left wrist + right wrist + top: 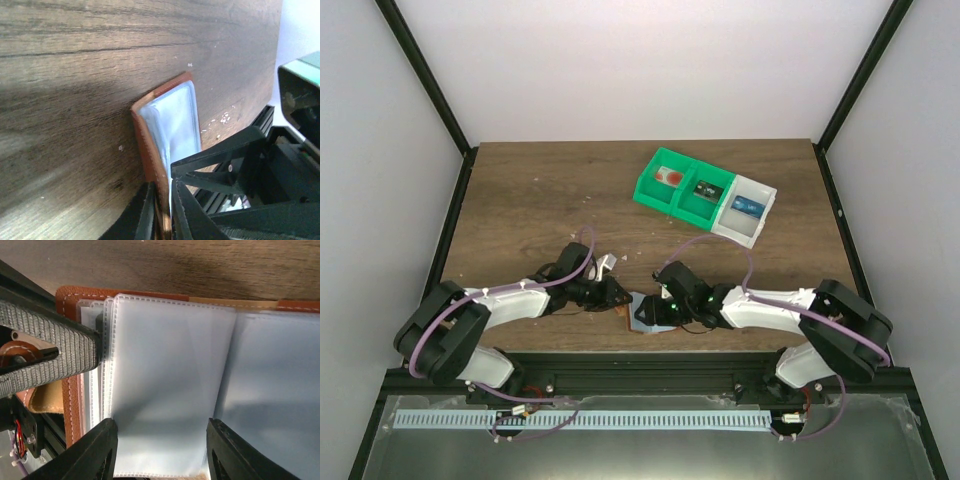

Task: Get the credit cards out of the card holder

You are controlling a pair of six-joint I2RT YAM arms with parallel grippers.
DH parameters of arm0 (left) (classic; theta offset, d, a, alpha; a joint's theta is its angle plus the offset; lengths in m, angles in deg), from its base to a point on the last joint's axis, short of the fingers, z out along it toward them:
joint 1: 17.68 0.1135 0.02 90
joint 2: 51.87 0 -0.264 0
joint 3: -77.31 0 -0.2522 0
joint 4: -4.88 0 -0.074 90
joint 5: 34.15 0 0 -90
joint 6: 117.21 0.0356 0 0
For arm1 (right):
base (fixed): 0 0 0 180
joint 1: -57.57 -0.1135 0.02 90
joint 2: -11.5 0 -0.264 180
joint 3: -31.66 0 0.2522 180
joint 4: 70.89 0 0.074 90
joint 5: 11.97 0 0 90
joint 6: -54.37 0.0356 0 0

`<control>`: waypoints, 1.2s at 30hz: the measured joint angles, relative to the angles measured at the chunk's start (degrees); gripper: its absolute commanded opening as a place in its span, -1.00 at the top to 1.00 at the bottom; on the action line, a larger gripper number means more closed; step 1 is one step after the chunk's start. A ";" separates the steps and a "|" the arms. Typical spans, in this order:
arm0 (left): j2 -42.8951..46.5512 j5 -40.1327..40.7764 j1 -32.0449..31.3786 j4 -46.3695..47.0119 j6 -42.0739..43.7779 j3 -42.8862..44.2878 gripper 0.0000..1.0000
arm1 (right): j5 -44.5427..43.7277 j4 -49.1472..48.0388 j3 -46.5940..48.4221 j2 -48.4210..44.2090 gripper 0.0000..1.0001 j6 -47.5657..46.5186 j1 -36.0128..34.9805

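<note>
The card holder point(644, 313) lay open on the table point(540, 200) at its near edge, between the two arms; the left gripper point(164, 190) stood with jaws narrow on the brown cover point(148, 150), apparently pinching it, while the right gripper point(162, 440) hung over the clear sleeves point(170, 375), jaws apart and holding nothing. The step looked to be working a card from a sleeve; done well, the left would pin the cover firmly, and the right would come in low at one sleeve's open edge, taking card rather than film; no card showed in the sleeves in view.
</note>
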 measured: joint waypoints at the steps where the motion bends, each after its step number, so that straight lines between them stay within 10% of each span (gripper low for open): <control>1: 0.13 -0.07 -0.02 0.02 0.17 0.00 0.97 | 0.17 -0.07 0.00 0.07 -0.03 0.13 0.00; 26: 0.70 0.46 -0.09 -0.50 -0.33 -0.17 1.00 | 1.60 -2.95 0.02 2.54 -0.27 1.64 0.00; 36: 1.36 1.62 -0.02 -1.29 -0.42 -0.46 1.00 | 1.84 -4.26 0.11 3.65 0.01 1.62 0.00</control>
